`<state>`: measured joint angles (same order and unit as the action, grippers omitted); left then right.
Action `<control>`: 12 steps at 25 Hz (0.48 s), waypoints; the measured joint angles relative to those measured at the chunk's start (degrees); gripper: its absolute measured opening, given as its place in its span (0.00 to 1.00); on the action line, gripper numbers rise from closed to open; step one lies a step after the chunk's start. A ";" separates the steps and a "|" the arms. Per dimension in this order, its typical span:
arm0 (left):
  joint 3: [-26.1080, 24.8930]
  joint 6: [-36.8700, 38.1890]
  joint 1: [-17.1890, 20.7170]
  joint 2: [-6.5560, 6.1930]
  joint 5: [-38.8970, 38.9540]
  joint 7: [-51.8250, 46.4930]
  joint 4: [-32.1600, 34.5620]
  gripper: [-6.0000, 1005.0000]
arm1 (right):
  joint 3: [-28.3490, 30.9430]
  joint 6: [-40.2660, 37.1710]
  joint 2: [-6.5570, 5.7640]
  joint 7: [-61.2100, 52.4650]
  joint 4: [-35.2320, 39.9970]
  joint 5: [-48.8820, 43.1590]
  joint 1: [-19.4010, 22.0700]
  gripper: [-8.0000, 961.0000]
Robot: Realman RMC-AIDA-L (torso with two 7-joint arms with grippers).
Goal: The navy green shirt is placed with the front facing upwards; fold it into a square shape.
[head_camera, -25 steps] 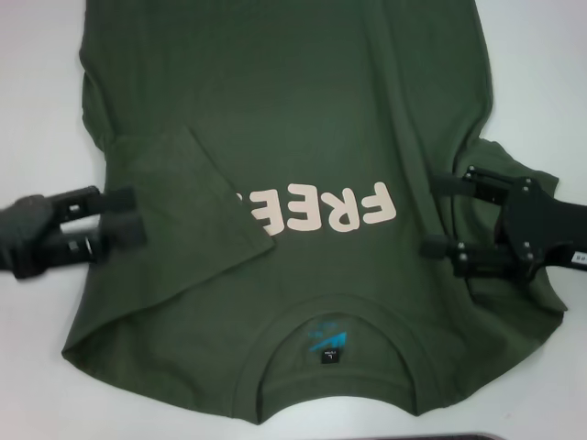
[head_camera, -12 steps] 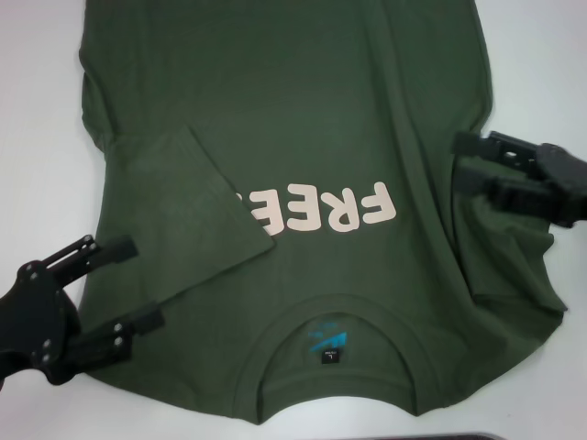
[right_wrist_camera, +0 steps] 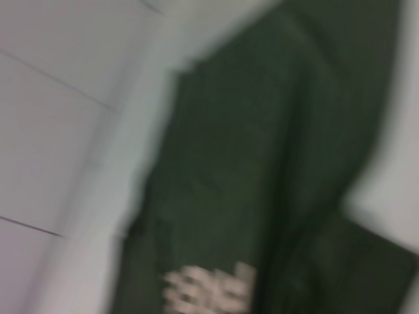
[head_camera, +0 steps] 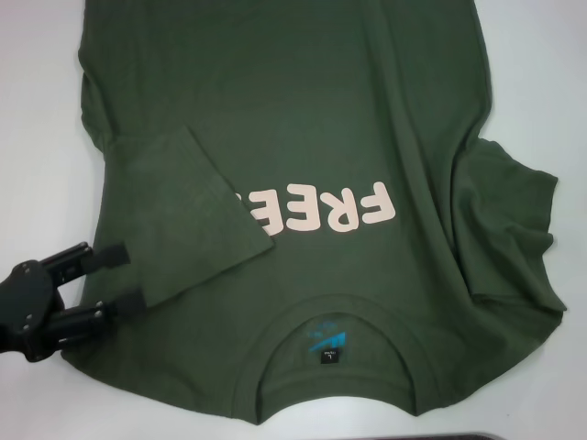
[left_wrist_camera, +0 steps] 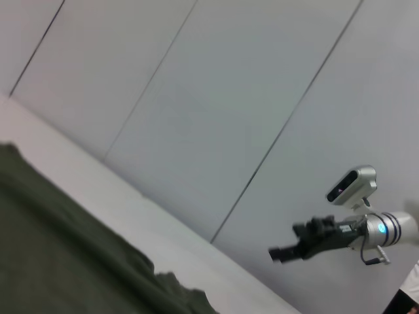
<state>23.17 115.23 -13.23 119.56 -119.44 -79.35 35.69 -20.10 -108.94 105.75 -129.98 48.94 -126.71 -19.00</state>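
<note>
The white surface (head_camera: pixel 37 137) takes up the whole head view, and the navy green shirt (head_camera: pixel 303 119) is spread over most of it, front side up, collar toward the robot. The left sleeve (head_camera: pixel 179 215) is folded in over the chest and covers the tail end of the pale pink "FREE" lettering (head_camera: pixel 321 209), so only part of it reads. The right sleeve (head_camera: pixel 514 229) sticks out sideways, a bit rumpled, with creases running down to the shoulder. Inside the ribbed collar (head_camera: pixel 330 390) you can see the teal and black neck label (head_camera: pixel 327 346).

The left claw (head_camera: pixel 121 281) sits at the near left corner, fingers spread apart and holding nothing, tips right at the edge of the folded sleeve over the shoulder area. The left wrist view catches the right claw (left_wrist_camera: pixel 280 252) far off against the wall panels, up away from the shirt; can't tell if it's released or clenched.
</note>
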 joint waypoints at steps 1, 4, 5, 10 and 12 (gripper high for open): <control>0.00 -0.02 -0.12 -0.05 -0.44 -1.69 0.47 0.87 | 0.34 -0.08 -0.18 -1.44 2.02 -3.15 -0.23 0.90; -0.23 -0.01 -0.65 -0.35 -1.44 -5.74 1.18 0.87 | 1.41 -1.61 -0.28 -3.58 6.04 -10.45 -0.95 0.89; -0.38 -0.02 -0.73 -0.45 -1.57 -6.44 1.30 0.87 | 1.63 -2.21 -0.31 -3.78 6.44 -11.17 -1.13 0.89; -0.64 0.01 -1.00 -0.56 -1.63 -7.18 1.78 0.87 | 1.87 -1.95 -0.30 -5.08 6.11 -14.27 -1.95 0.88; -0.65 0.15 -1.05 -0.56 -1.63 -7.20 1.81 0.87 | 1.73 -1.14 -0.01 -5.25 5.13 -14.79 -2.15 0.88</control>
<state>22.53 115.37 -14.27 119.00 -121.07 -86.55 37.50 -18.37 -110.09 105.73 -135.23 54.07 -141.50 -21.16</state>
